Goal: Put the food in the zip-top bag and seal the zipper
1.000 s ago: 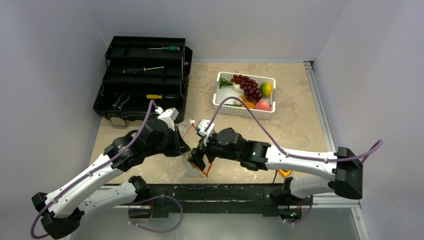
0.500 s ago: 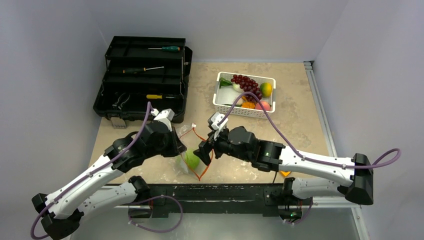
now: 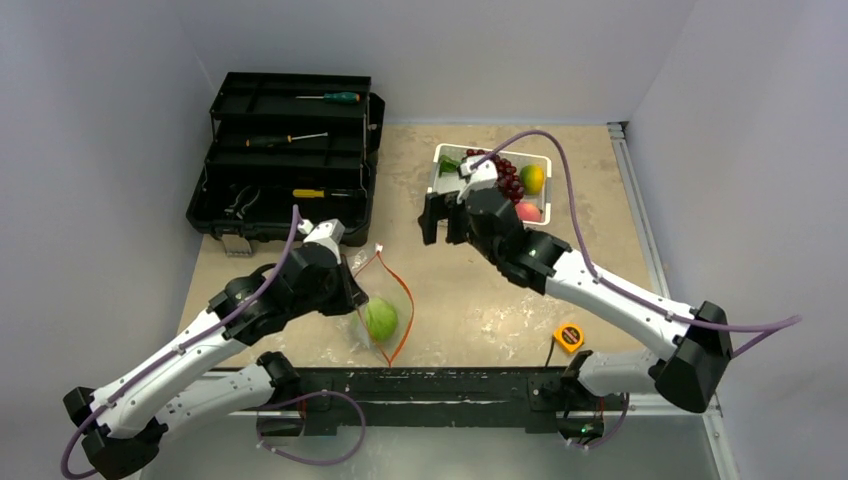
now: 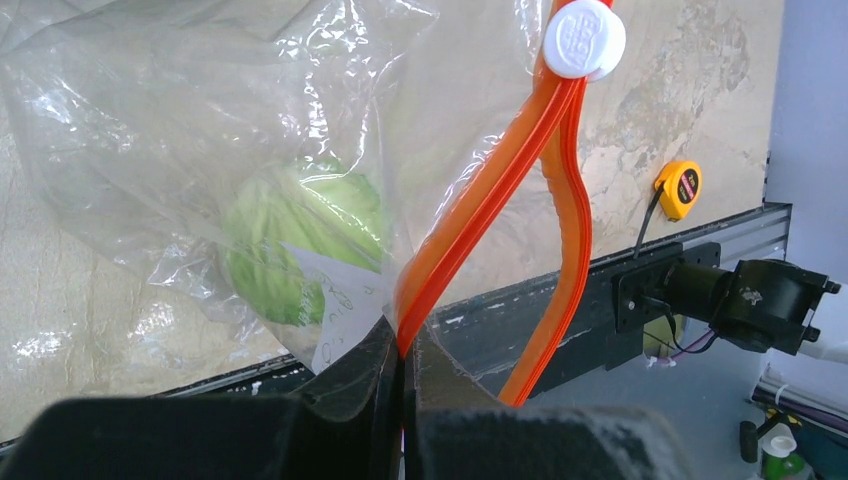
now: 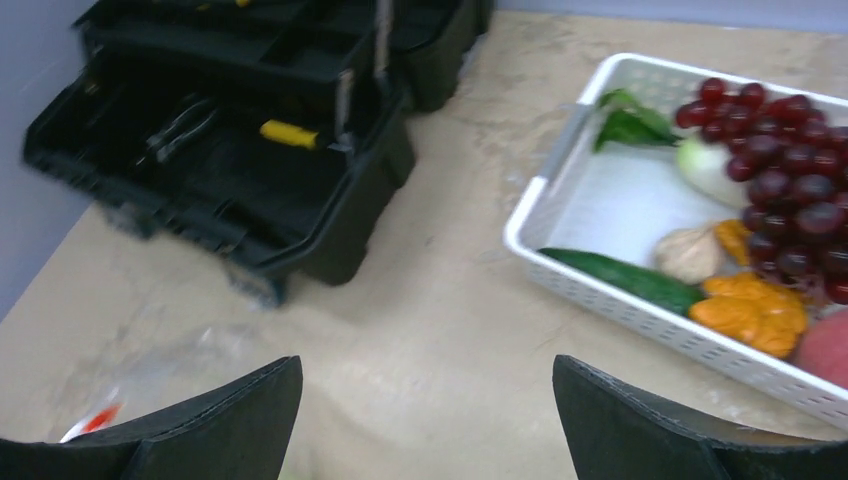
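The clear zip-top bag lies near the table's front edge with a green cabbage inside it. My left gripper is shut on the orange-red zipper strip at the bag's mouth, which gapes open. The white slider sits at the strip's far end. My right gripper hangs open and empty above the table, just left of the white basket. Inside the basket lie dark grapes, a cucumber, orange pieces, a mango and a peach.
An open black toolbox with screwdrivers stands at the back left. A yellow tape measure lies by the front edge at the right. The black mounting rail runs along the near edge.
My right gripper has drawn out of the bag's mouth and swung back up to the basket, leaving the cabbage in the bag. The left gripper has stayed shut on the strip.
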Tool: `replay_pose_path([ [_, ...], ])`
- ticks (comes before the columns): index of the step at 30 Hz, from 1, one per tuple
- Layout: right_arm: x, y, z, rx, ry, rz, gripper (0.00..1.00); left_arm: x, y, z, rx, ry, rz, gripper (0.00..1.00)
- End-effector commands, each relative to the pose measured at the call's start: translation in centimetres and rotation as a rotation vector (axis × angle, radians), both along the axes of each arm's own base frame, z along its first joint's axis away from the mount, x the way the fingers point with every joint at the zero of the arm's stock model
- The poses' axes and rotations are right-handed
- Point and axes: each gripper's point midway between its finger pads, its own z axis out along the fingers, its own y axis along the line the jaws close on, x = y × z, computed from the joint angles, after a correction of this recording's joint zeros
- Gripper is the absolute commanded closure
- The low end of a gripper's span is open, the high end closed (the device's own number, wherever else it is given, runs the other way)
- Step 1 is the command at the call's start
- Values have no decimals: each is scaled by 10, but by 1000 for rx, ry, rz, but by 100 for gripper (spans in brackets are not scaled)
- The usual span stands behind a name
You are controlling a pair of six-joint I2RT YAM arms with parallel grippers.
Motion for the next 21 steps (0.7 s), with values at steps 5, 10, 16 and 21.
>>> replay_pose_path([
  [5, 94, -60, -18, -14, 101, -348, 2, 3, -4, 11, -28, -14, 12, 100],
  [10, 135, -74, -50, -45, 177, -407, 4, 2, -4, 10, -27, -4, 12, 100],
  [16, 176, -80, -81, -136, 189, -470, 8, 2, -5, 9, -23, 2, 8, 100],
  [21, 198, -81, -108, -181, 215, -481, 17, 1, -4, 9, -20, 3, 9, 100],
])
